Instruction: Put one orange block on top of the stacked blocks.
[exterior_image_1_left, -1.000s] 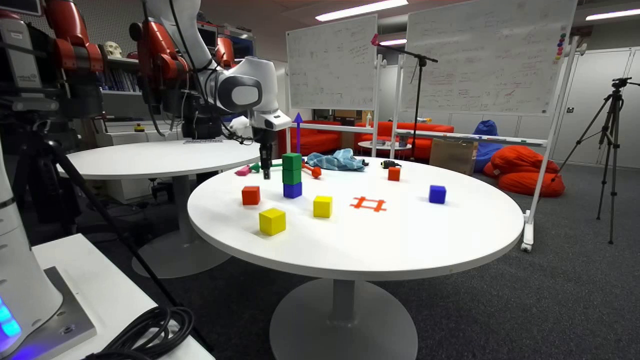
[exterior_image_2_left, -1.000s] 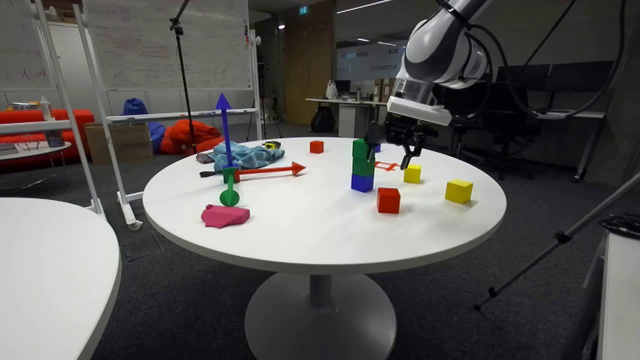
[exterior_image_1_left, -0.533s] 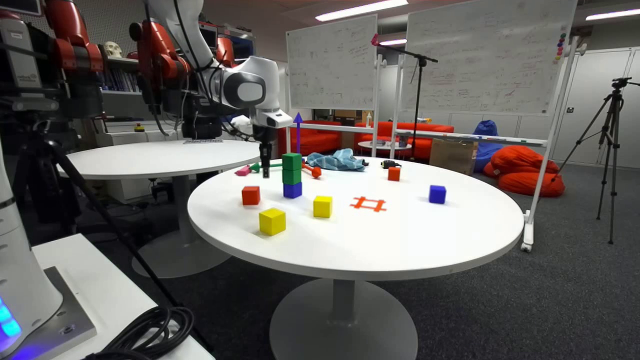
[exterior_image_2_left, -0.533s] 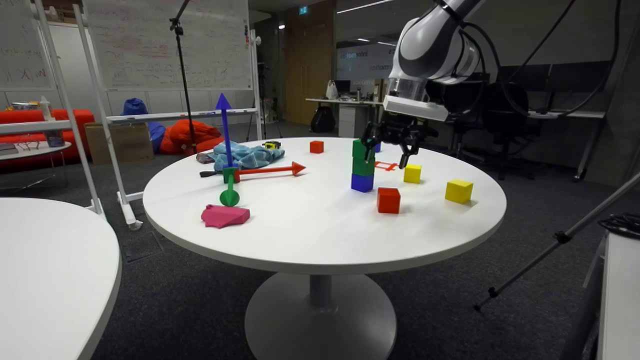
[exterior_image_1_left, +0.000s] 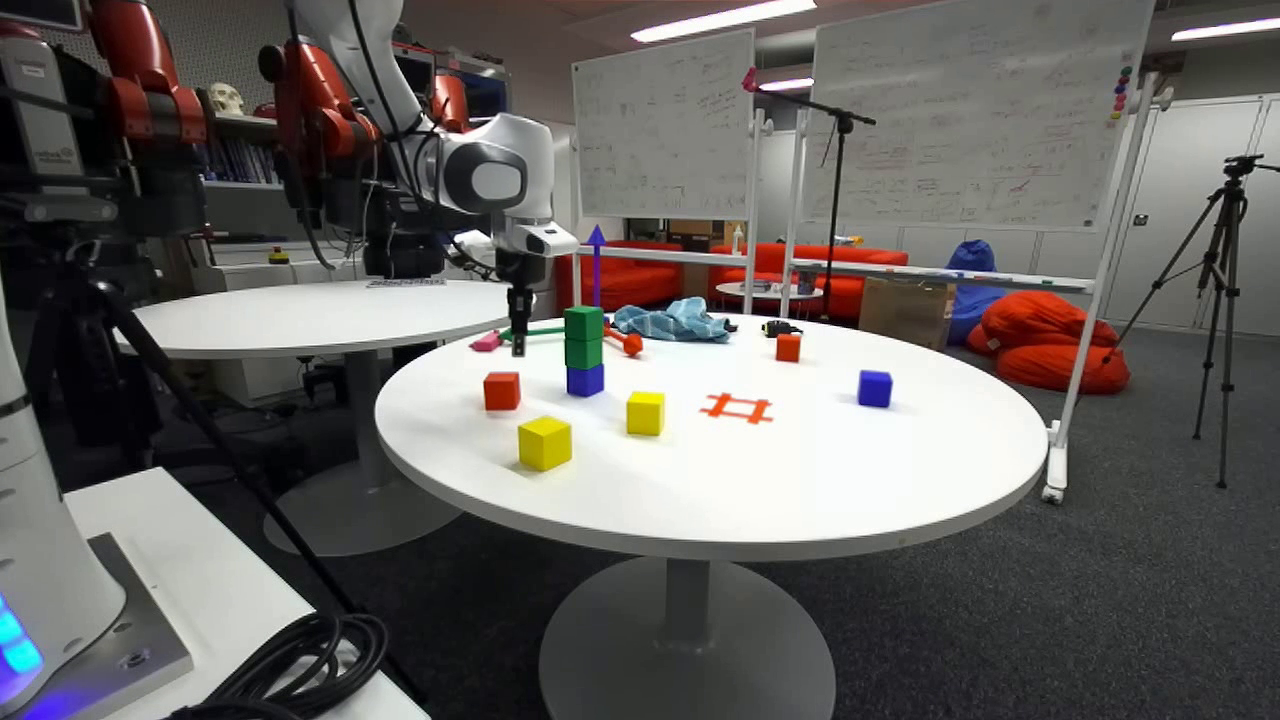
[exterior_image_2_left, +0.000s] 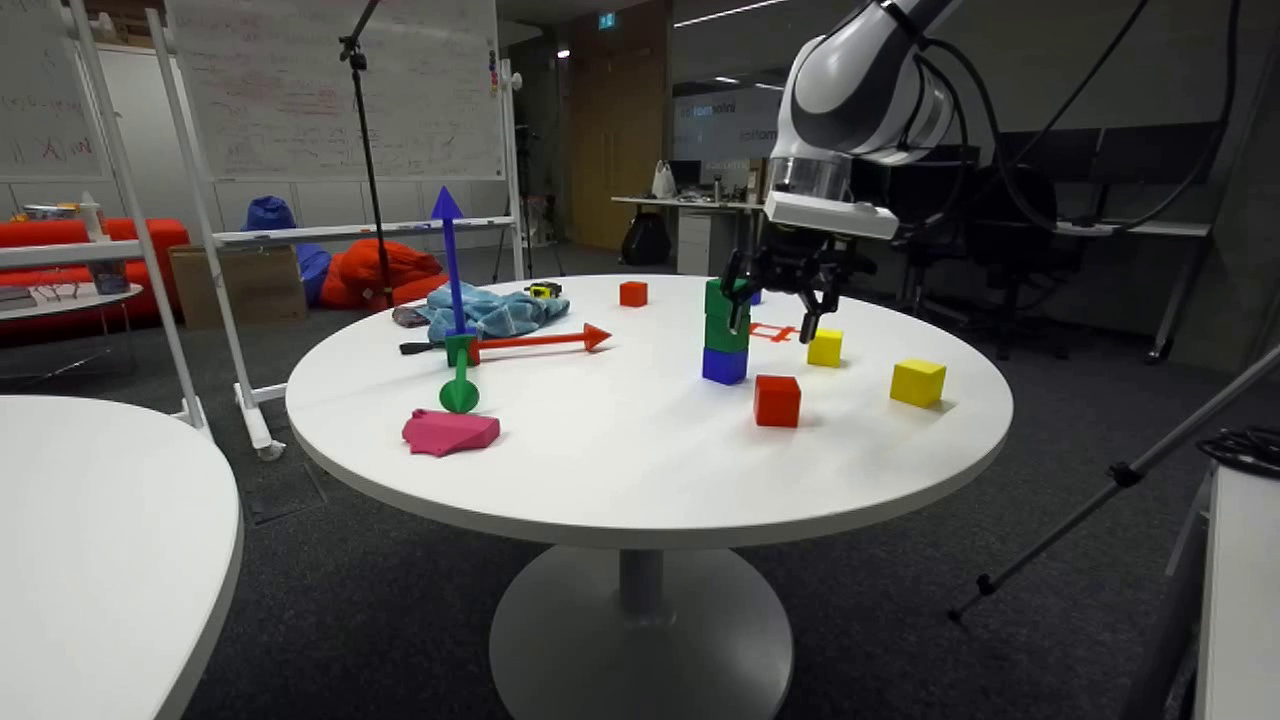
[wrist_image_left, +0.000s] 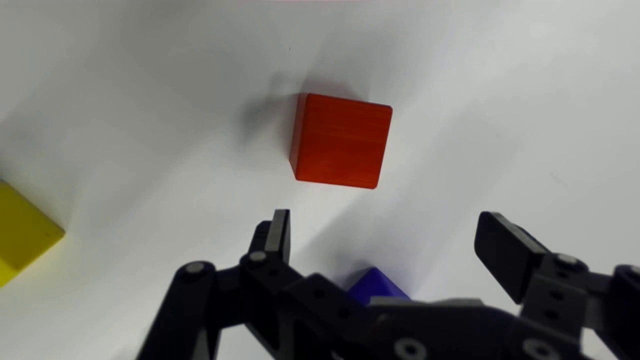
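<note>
Orange block (wrist_image_left: 341, 141) on tabletop (exterior_image_1_left: 760, 490), edgeward of stacked blocks (exterior_image_1_left: 583, 352) | claw (wrist_image_left: 384, 214) spread, empty, just shifted closer | probably lining up for grasp

A round white table (exterior_image_1_left: 820, 480) is set with stacked blocks (exterior_image_1_left: 584, 351), two green over blue. Near these, an orange block (exterior_image_1_left: 502, 391) and two yellow cubes (exterior_image_1_left: 645, 414) (exterior_image_1_left: 545, 444) are placed; well apart from them, another orange block (exterior_image_1_left: 788, 348) and a blue cube (exterior_image_1_left: 874, 389).
</note>
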